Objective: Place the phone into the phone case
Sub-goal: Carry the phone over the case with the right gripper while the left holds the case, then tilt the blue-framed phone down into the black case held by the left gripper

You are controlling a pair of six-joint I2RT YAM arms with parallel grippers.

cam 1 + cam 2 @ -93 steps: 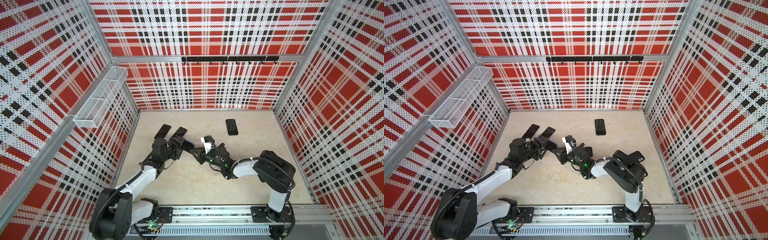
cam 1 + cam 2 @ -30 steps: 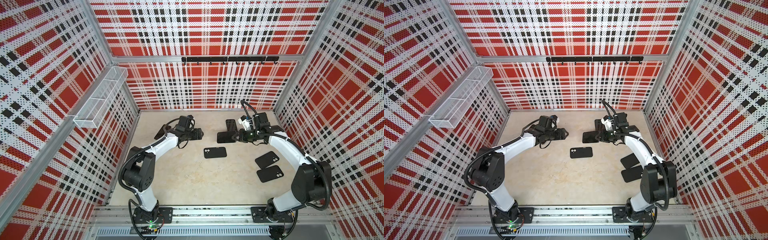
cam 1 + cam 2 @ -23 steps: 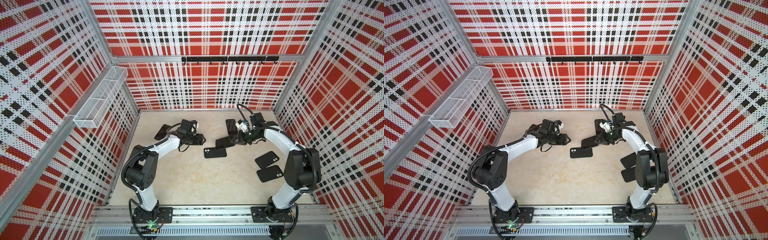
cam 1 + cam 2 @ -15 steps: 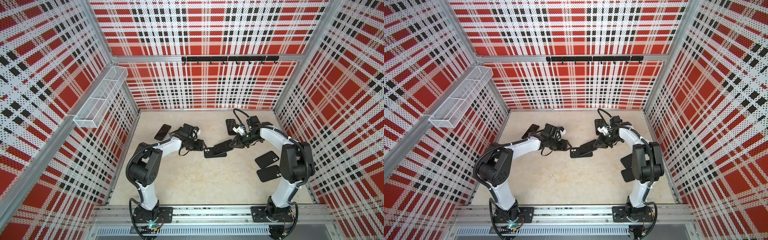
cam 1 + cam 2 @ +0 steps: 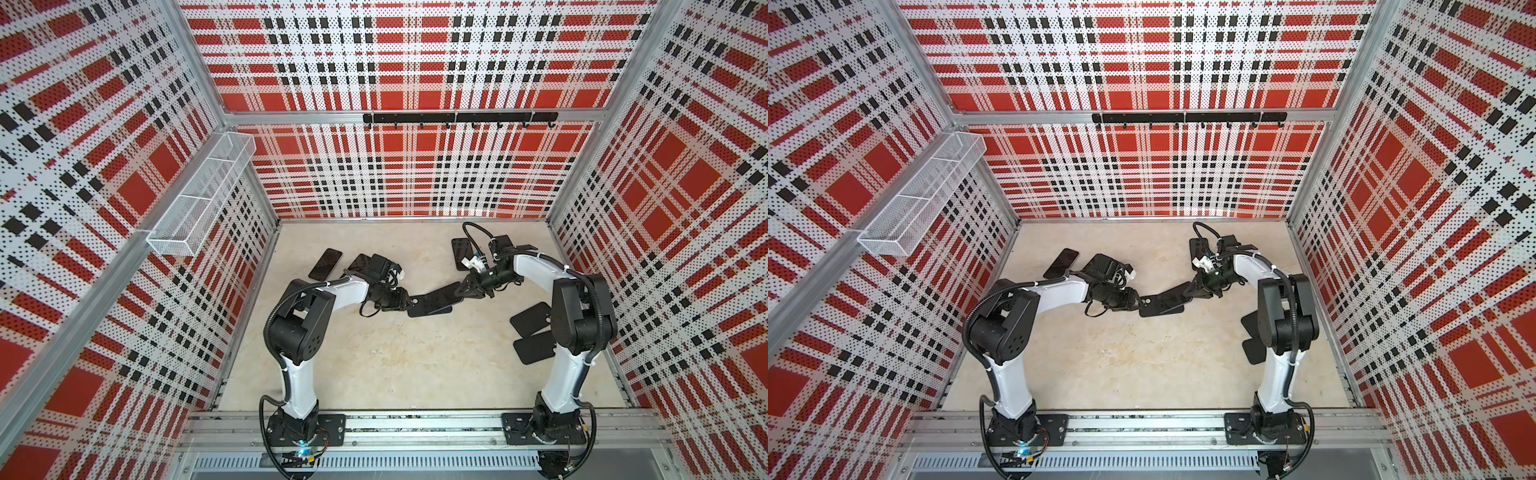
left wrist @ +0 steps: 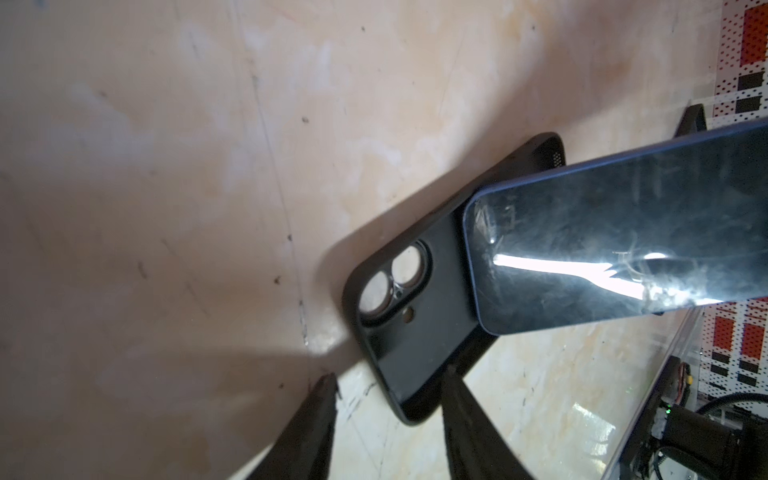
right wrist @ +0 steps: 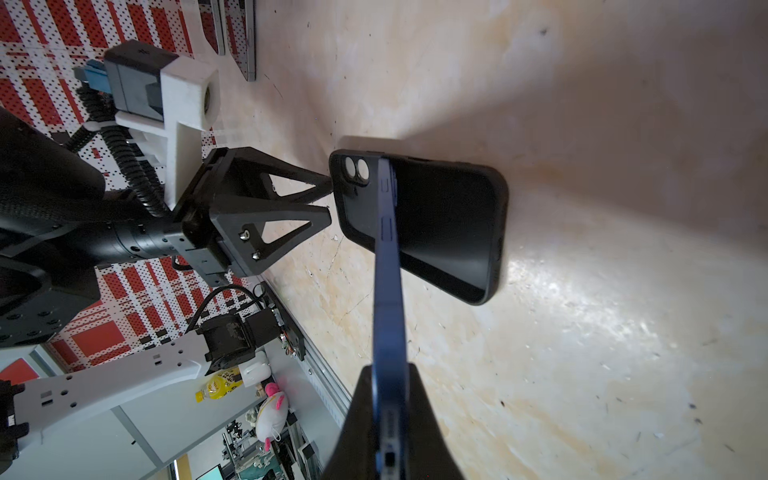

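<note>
Seating step: right gripper (image 7: 388,374) clamped on one end of the blue-edged, glass-fronted phone (image 6: 623,241), tilted over the open black soft case (image 6: 415,332) on the beige tabletop (image 5: 395,365). The left gripper (image 7: 330,199) sits part-open at the camera-hole end. Brace there, seat the free end, then press flat.

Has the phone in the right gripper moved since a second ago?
Yes. The phone has moved down the top view, away from the spare phone lying behind it, and now overlaps the case.

Glossy phone (image 6: 623,249), matt case (image 6: 415,353)
</note>
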